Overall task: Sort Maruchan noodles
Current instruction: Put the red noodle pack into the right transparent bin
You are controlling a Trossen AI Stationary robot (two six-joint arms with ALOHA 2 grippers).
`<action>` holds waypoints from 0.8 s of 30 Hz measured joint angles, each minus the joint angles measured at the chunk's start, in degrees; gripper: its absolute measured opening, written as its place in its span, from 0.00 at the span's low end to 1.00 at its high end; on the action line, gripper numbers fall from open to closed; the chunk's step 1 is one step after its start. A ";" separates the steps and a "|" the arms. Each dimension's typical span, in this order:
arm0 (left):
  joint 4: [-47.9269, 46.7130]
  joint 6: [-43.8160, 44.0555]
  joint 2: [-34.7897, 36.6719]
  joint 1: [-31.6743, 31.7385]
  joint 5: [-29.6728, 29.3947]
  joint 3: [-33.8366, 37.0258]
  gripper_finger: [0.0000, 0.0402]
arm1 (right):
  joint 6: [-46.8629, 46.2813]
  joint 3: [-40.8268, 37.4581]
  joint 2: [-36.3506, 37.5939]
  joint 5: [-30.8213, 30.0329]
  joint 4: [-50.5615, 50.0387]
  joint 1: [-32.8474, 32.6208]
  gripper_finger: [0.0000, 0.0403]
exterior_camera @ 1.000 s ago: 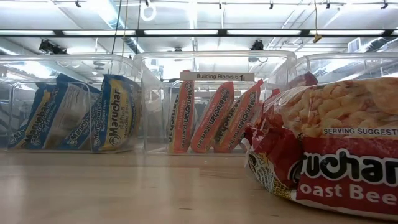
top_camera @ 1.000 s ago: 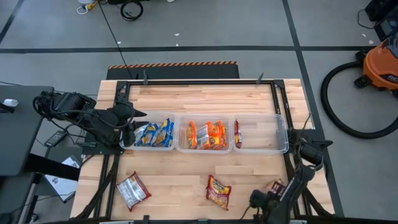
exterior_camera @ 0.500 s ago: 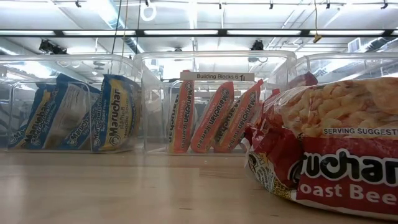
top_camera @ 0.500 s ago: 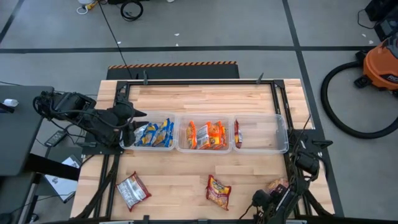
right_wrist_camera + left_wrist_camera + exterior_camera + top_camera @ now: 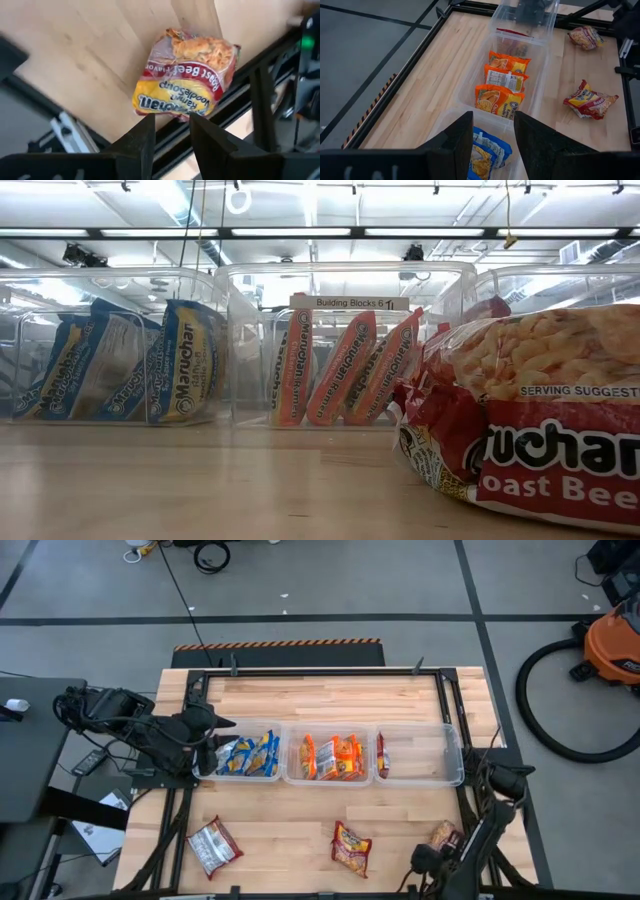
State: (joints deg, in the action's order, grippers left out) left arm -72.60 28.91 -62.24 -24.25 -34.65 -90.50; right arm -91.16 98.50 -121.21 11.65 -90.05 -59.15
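A: Maruchan noodles (image 5: 185, 75), red packet, on the table's near right corner; right gripper (image 5: 170, 131) poised over it, fingers parted, empty.

B: Advice?

A: Judging it, centre the fingers across the crinkly middle before closing.

B: Left gripper (image 5: 492, 135)?

A: Over the blue bin (image 5: 242, 754), open, empty. The right wrist and low views show the beef label; overhead shows three bins, two more loose packets.

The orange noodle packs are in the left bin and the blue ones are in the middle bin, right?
Not quite, they're swapped. The high view shows the orange packs in the middle bin and the blue packs in the left bin. The low view shows the same order.
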 joint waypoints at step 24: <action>0.01 -0.01 -0.02 0.02 0.00 0.00 0.37 | -2.85 10.88 -12.09 6.40 0.07 -5.10 0.31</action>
State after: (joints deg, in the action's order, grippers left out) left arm -72.60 28.91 -62.26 -24.23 -34.65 -90.50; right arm -94.02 109.38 -133.29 18.05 -89.98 -64.25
